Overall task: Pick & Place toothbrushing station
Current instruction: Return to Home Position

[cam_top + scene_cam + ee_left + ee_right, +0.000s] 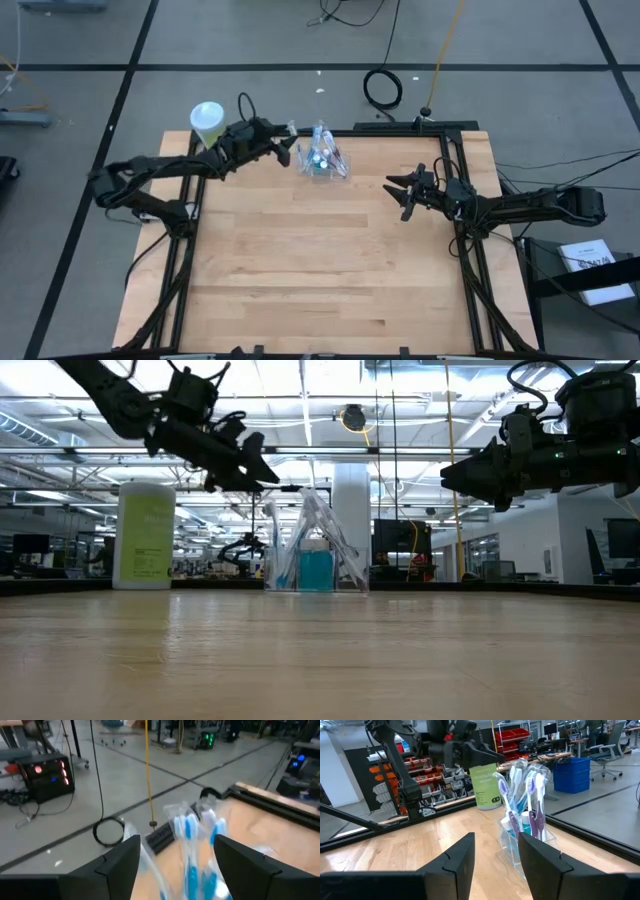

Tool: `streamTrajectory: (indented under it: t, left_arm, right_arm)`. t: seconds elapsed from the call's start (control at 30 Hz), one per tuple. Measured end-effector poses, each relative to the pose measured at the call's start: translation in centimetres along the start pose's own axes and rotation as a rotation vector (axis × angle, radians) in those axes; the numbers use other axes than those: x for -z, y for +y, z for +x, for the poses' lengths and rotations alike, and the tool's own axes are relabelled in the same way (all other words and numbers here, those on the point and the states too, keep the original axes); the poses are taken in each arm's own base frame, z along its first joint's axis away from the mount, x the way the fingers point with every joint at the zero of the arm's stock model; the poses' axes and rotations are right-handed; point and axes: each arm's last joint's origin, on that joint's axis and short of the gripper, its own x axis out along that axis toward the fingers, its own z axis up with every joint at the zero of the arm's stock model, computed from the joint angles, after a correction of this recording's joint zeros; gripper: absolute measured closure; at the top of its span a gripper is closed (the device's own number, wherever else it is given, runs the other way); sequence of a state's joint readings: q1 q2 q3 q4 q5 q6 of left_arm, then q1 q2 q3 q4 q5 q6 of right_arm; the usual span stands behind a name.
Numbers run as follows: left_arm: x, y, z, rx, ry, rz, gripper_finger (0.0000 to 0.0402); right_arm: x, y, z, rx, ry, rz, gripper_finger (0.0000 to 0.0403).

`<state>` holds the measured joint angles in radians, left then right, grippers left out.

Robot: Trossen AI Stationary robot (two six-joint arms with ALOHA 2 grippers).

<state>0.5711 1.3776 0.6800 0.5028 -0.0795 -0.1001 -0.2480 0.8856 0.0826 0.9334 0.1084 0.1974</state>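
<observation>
Left arm (160,172): reaches in from the left side, elbow bent, forearm angled toward the far middle.
Left pincer (287,150): held up high, fingers apart.
Right arm (530,207): stretched in from the right side.
Right pincer (397,197): held up high, fingers spread, pointing toward the left arm's side.

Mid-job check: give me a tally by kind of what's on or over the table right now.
Clear organizer holding toothbrushes: 1
Light-green bottle: 1
Grippers over the table: 2, the left gripper and the right gripper, both open
Total: 4
The brushes overlap too much to count one by one.
</observation>
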Motion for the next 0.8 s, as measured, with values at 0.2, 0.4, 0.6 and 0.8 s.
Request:
streamTrajectory:
  t: [0.2,0.4,0.6,0.8]
  left_arm:
    - [-0.6,-0.4,-3.9,0.005,0.192,0.020,0.0146]
    - [-0.7,-2.1,-9.1,0.144,0.233,0.090,0.0146]
    - [1.0,-2.9,-14.8,0.365,0.070,0.119,0.0146]
    - [4.5,-2.1,-18.2,0.456,-0.043,0.099,0.0146]
  right_arm:
    - [-0.3,0.2,-0.1,-0.068,-0.012,0.056,0.0261]
    - [-1.5,0.8,-0.8,-0.216,-0.074,0.087,0.0261]
    - [-2.7,1.0,-1.8,-0.281,-0.146,0.101,0.0261]
    - [-3.0,1.1,-2.8,-0.310,-0.136,0.067,0.0261]
